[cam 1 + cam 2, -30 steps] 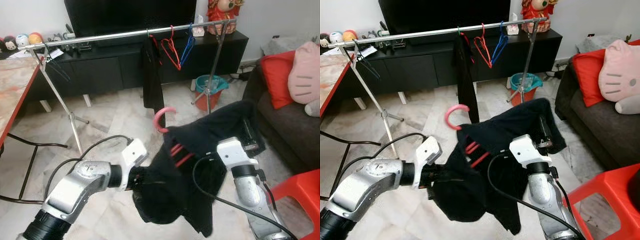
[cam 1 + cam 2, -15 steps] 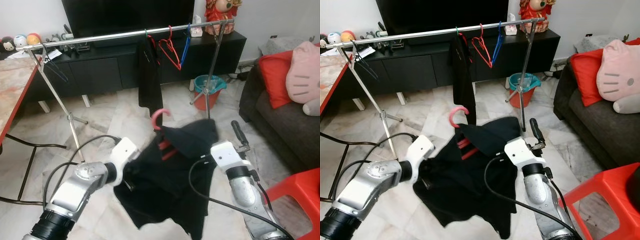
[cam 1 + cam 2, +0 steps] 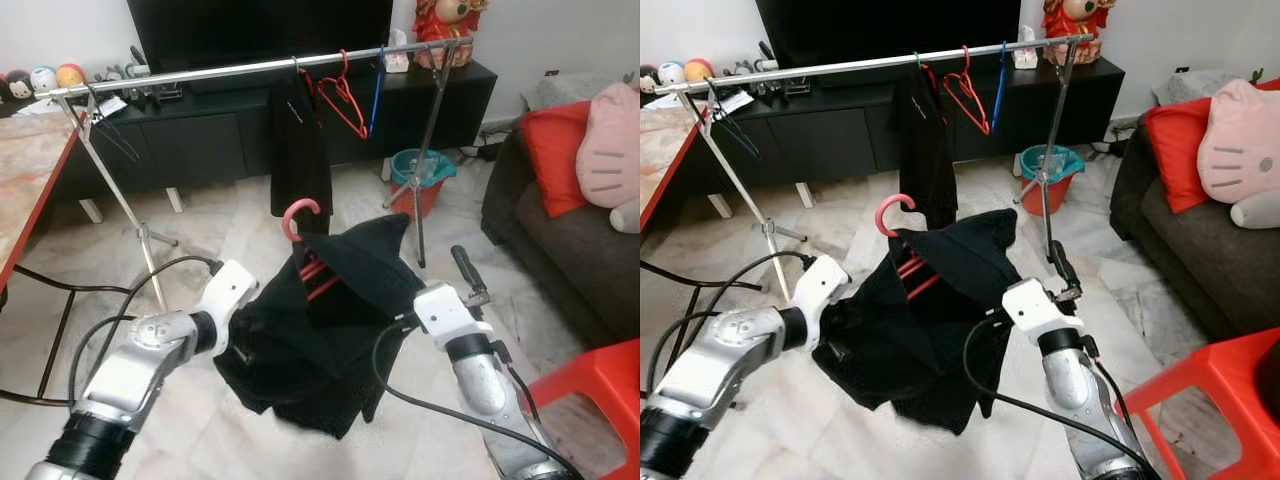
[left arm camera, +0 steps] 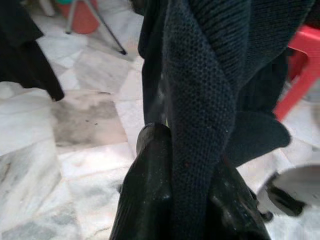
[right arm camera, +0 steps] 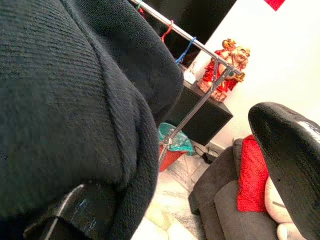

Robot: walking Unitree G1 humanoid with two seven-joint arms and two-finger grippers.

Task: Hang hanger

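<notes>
Pale marble floor (image 3: pixel 230 240) below me, clothes rack (image 3: pixel 140 235) standing on it far ahead, teal-lined red bucket (image 3: pixel 423 165) by its right leg, red stool (image 3: pixel 590 385) near right, perhaps plastic.

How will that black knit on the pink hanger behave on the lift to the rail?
Probably floppy: the knit sags in folds below both grippers. It may slide: it sits bunched and lopsided on the hanger. The hanger looks stiff, its hook upright above the cloth, so aiming it at the rail seems workable.
</notes>
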